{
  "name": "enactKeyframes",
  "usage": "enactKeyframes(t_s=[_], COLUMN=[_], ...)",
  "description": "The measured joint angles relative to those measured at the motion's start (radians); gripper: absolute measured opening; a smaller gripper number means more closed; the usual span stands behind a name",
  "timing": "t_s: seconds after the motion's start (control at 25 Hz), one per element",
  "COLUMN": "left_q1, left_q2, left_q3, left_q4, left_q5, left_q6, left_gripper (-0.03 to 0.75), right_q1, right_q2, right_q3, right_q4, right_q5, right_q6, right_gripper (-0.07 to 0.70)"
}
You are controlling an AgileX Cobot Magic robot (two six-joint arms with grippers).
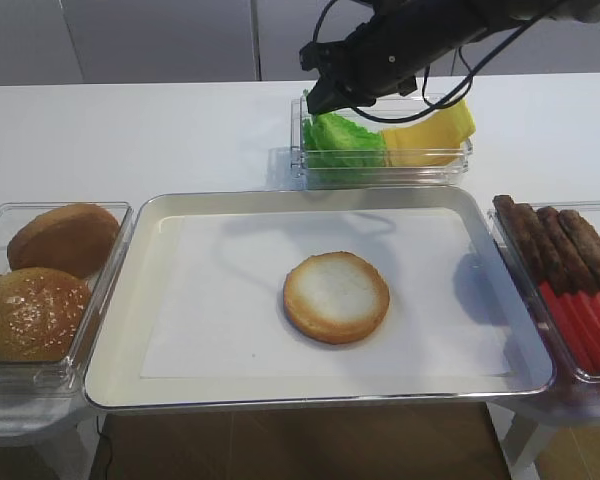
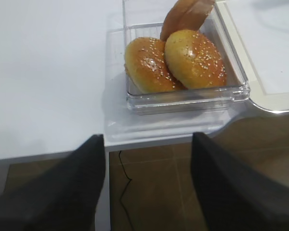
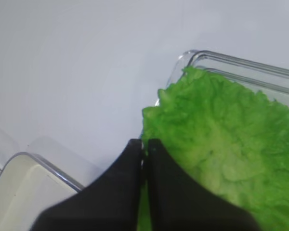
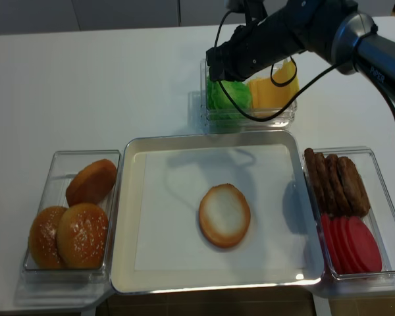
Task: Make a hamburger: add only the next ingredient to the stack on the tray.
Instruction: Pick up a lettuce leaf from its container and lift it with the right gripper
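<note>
Since the bun bottom point(image 1: 336, 297) sits bare mid-tray point(image 1: 160, 215), my right claw point(image 3: 144, 144) is pinched shut on the lettuce leaf's point(image 3: 221, 144) left edge, in its tub point(image 1: 298, 165) at the tray's 12 o'clock, ready to lift.

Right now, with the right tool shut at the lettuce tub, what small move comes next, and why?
Probably a short, slow lift straight up. The right tool looks pinched on the left edge of the lettuce leaf, which lies in its clear tub. The bun bottom on the tray is bare, so check the leaf rises before carrying it over.
</note>
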Motion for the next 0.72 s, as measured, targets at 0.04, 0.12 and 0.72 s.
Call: enactKeyframes(t_s=[0.04, 0.12, 0.72], left_q1=[0.000, 0.000, 0.000], left_q2=[0.000, 0.000, 0.000], left_q3=[0.000, 0.000, 0.000], left_q4=[0.000, 0.000, 0.000], left_q5=[0.000, 0.000, 0.000], left_q6=[0.000, 0.000, 0.000], left_gripper=[0.419, 0.419, 0.419], right_q1=[0.000, 0.000, 0.000], right_q2=[-0.002, -0.004, -0.060], right_q3=[0.000, 0.000, 0.000], right_q4=[0.000, -0.011, -0.080], right_q5=[0.000, 0.000, -0.018], right_q6=[0.000, 0.000, -0.001], right_gripper=[0.036, 0.036, 0.036])
